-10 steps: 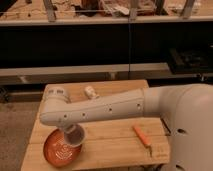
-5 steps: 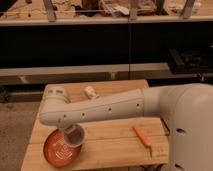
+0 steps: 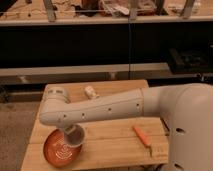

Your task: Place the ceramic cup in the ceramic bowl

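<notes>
The orange-red ceramic bowl sits at the front left of the wooden table, its pale pattern showing at the centre. The whitish-grey ceramic cup hangs at the bowl's right rim, just over it. My gripper is at the end of the white arm that reaches across the table from the right, directly above the cup and mostly hidden by the arm's wrist.
A thin orange stick-like object lies at the right of the table. A small cream-white lumpy object lies near the back edge. Dark shelving stands behind the table. The robot's white body fills the right side.
The arm, cup and bowl stand about where they were; no clear movement shows.
</notes>
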`<state>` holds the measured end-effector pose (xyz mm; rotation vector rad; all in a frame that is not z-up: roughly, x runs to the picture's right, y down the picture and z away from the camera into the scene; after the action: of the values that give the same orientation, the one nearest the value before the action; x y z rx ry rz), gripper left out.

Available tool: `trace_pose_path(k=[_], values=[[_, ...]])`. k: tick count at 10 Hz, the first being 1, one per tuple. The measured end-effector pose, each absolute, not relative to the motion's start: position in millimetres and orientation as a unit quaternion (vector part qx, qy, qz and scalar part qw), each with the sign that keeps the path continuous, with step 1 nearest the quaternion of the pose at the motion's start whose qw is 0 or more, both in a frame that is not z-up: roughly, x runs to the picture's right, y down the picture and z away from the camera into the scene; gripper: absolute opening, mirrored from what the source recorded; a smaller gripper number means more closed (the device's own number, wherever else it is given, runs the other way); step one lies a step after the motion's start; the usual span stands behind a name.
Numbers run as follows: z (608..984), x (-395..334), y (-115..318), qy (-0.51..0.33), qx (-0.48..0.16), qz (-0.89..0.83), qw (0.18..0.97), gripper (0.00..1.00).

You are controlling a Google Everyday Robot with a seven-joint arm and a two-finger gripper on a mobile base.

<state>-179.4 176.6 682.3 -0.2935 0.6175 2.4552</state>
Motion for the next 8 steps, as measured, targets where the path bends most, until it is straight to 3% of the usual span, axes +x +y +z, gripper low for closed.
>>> trace_pose_path(k=[8], values=[[683.4, -176.8, 177.2, 0.235, -0.108, 0.921, 0.291, 0.0]])
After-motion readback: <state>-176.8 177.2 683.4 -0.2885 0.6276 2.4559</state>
